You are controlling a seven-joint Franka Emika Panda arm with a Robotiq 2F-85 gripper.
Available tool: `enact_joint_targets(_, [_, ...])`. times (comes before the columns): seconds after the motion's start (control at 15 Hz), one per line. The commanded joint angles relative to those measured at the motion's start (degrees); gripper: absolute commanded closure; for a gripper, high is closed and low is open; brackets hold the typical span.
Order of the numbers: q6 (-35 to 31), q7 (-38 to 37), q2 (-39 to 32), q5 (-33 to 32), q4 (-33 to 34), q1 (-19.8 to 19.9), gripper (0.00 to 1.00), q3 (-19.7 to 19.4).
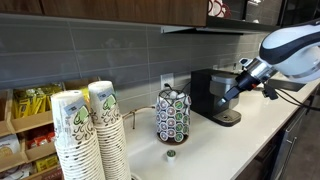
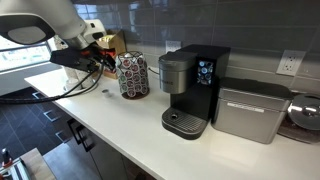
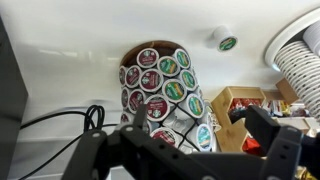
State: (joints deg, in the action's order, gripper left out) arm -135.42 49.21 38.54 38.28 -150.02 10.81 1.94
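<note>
My gripper (image 3: pixel 198 142) is open, and nothing is held between its fingers (image 3: pixel 266 128). It hangs above the counter and faces a round wire rack of coffee pods (image 3: pixel 160 95), still some way short of it. In an exterior view the gripper (image 1: pixel 237 84) hovers in front of the black coffee machine (image 1: pixel 213 95), to the right of the pod rack (image 1: pixel 172 115). In an exterior view the gripper (image 2: pixel 103 58) sits left of the rack (image 2: pixel 132 75) and the coffee machine (image 2: pixel 190 88). One loose pod (image 3: pixel 227 42) lies on the white counter in front of the rack, and shows as the loose pod (image 1: pixel 171 154) too.
Tall stacks of paper cups (image 1: pixel 88 135) stand near the counter's end. A wooden box of packets (image 3: pixel 240 105) is beside the rack. A silver appliance (image 2: pixel 250 110) stands next to the coffee machine. Black cables (image 3: pixel 60 125) trail over the counter. The tiled wall (image 1: pixel 100 55) runs behind.
</note>
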Motion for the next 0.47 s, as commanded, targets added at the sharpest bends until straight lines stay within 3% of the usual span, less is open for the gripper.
enact_joint_targets(0.0, [4.4,-4.6,6.3,-9.6,-1.0,-4.7,0.0,-5.9])
enact_joint_targets(0.33, [6.8,-8.2,11.8,-14.9,-1.5,-9.3,0.0,-11.1])
enact_joint_targets(0.4, [4.9,-8.1,9.1,-15.3,-0.2,-10.4,0.0,-11.7])
